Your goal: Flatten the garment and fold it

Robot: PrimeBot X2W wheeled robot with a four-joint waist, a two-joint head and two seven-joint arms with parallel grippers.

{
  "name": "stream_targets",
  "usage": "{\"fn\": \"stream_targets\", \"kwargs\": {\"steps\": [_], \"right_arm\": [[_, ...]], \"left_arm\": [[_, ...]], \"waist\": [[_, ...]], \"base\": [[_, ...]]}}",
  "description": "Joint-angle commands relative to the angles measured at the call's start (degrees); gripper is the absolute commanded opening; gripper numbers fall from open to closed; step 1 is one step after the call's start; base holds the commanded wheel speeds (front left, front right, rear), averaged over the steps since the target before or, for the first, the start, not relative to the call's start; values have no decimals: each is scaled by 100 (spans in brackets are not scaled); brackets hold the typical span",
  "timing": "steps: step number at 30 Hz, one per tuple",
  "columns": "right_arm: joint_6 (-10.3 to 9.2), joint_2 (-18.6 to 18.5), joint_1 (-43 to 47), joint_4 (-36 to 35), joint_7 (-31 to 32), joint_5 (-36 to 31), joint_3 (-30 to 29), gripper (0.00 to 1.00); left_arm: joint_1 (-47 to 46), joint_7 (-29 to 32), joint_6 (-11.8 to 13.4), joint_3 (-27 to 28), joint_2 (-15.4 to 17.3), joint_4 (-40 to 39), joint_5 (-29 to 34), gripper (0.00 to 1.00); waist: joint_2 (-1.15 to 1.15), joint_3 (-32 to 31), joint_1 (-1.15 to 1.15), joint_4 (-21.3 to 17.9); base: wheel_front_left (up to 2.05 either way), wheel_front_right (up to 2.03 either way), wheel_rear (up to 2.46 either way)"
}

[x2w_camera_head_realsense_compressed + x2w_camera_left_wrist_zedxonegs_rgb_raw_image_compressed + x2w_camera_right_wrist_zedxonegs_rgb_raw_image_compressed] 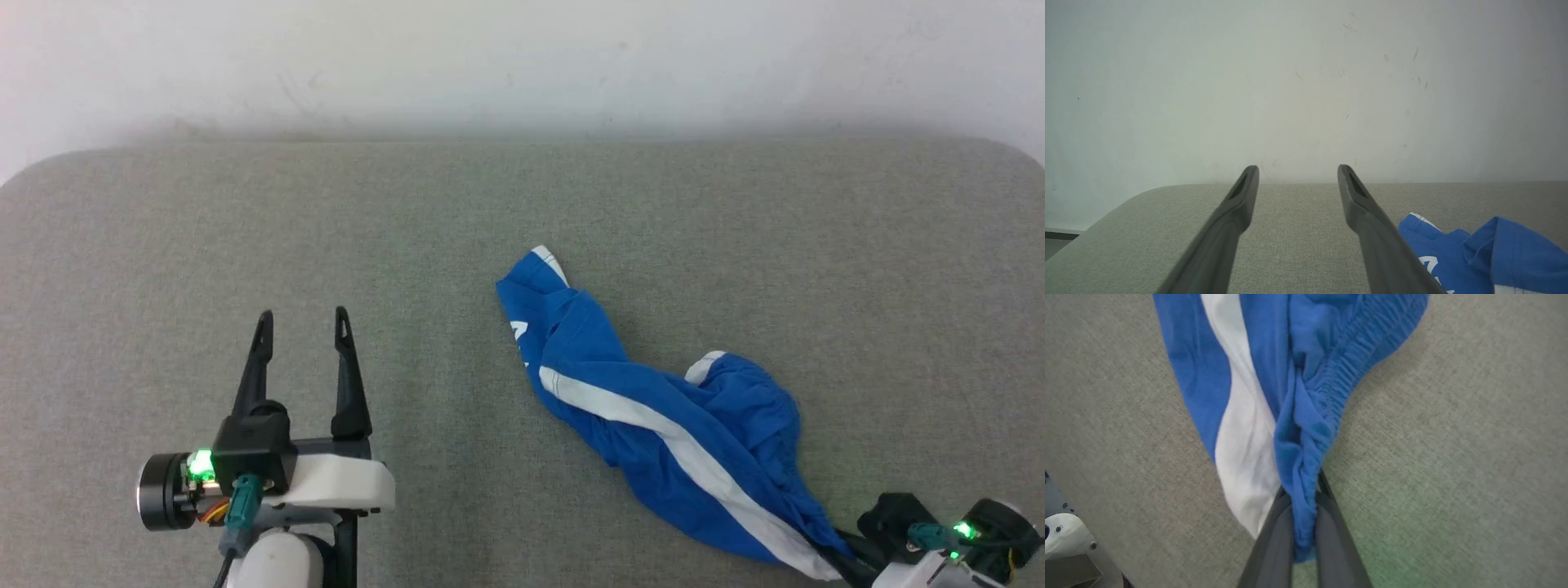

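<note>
In your head view, the grey-green woven fabric bench has rounded far corners at 10 and 2 o'clock. A plain white wall runs along its far edge at 12. Open bench surface stretches from 9 round to 1 o'clock, with more at 3.

Your left hand sits at 7 o'clock. Its two dark fingers are spread wide, point toward 12 and hold nothing, well apart from the garment. In the left wrist view that hand frames the bench's far edge.

Your right hand is at 5 o'clock, near the frame's bottom edge. In the right wrist view it is narrow, with a bunch of gathered waistband pinched between its fingers.

The royal-blue soft fabric shorts with white side stripes lie crumpled and twisted in a long band from the centre down to 5 o'clock. One white stripe runs along the band. A white-edged leg hem points toward 12 at the far end, with part of a small white logo beside it.
</note>
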Motion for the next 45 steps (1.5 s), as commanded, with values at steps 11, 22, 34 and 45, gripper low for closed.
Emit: {"fn": "stream_targets", "kwargs": {"steps": [11,22,34,45], "right_arm": [[-3,863,591,-206,-767,-1062,-1839,100],[-3,2165,1429,-1888,-1073,-2628,-4097,100],[-3,3114,1390,-2531,-1114,-3356,-4345,100],[-3,3428,945,-2685,-1115,-3501,-4185,100]], "left_arm": [[-360,-27,-389,82,394,272,105,100],[-2416,409,-1586,-418,878,1722,-122,100],[-4636,2730,-1801,-3076,1101,3291,-2063,100],[-5827,4612,-1802,-5547,1640,3734,-3723,100]], "waist": [[0,-227,1,-158],[0,-184,1,-165],[0,337,1,-535],[0,1097,1,-1124]], "base": [[0,0,0],[0,0,0],[0,0,0],[0,0,0]]}}
